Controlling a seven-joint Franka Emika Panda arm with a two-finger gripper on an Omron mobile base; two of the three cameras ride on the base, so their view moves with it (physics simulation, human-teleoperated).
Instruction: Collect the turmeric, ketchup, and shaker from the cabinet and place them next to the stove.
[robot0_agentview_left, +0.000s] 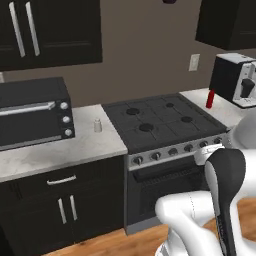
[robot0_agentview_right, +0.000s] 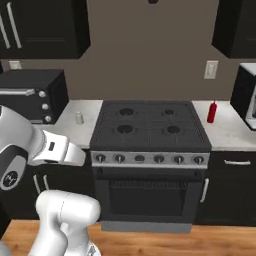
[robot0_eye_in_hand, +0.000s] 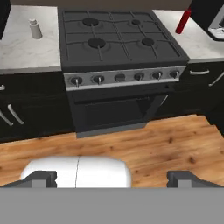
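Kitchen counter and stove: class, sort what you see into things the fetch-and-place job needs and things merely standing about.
Job: ketchup right of the stove; shaker on its left; open gripper.

Standing about: toaster oven, coffee machine, wall outlet, oven door.

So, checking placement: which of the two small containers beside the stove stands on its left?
The shaker, small and whitish, left of the stove; the red ketchup stands right.

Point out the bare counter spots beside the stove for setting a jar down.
Left of the black four-burner stove, pale counter lies bare around the small white-grey shaker. Right, counter lies bare in front of the slim red ketchup bottle; behind it, a dark appliance crowds the corner.
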